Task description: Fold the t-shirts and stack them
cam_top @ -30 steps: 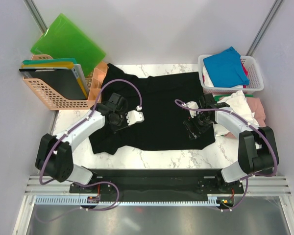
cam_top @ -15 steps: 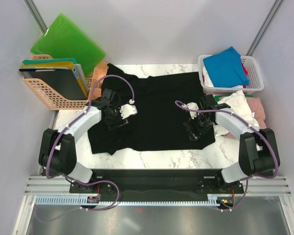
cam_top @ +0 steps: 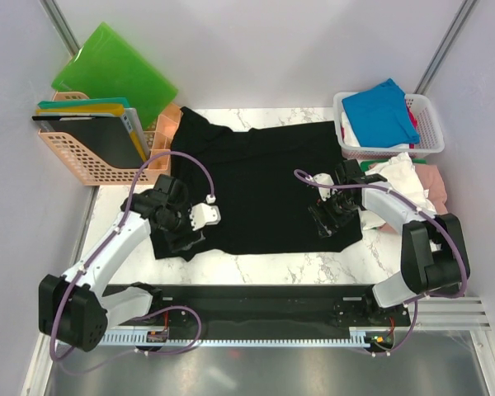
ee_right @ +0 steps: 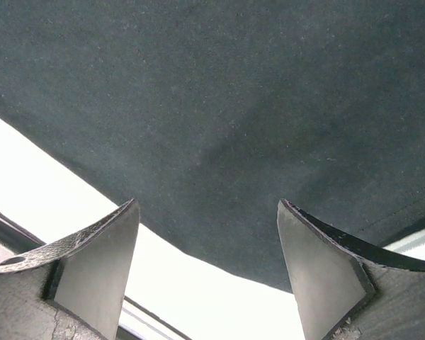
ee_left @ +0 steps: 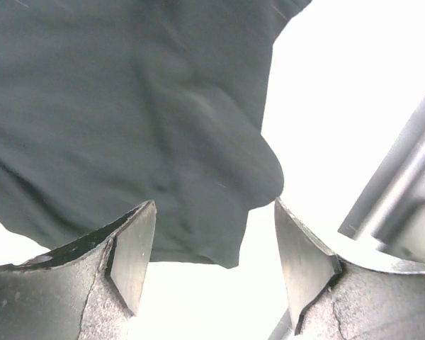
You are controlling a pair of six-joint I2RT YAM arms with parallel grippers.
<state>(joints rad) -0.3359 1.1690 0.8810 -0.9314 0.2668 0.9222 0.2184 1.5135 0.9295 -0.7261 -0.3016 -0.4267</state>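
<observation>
The top camera sits high at the near side and looks down on the whole table. The left wrist camera looks down from very close, past its own fingers, at the near left corner of the black shirt. The right wrist camera is just as close over the shirt's near right edge. All three show shirt and table.

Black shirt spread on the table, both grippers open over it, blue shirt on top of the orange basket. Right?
Not quite. The top view shows the blue shirt on top of the white basket at far right, not the orange basket. Rest holds: black shirt spread on the table, left gripper and right gripper open over it.
</observation>
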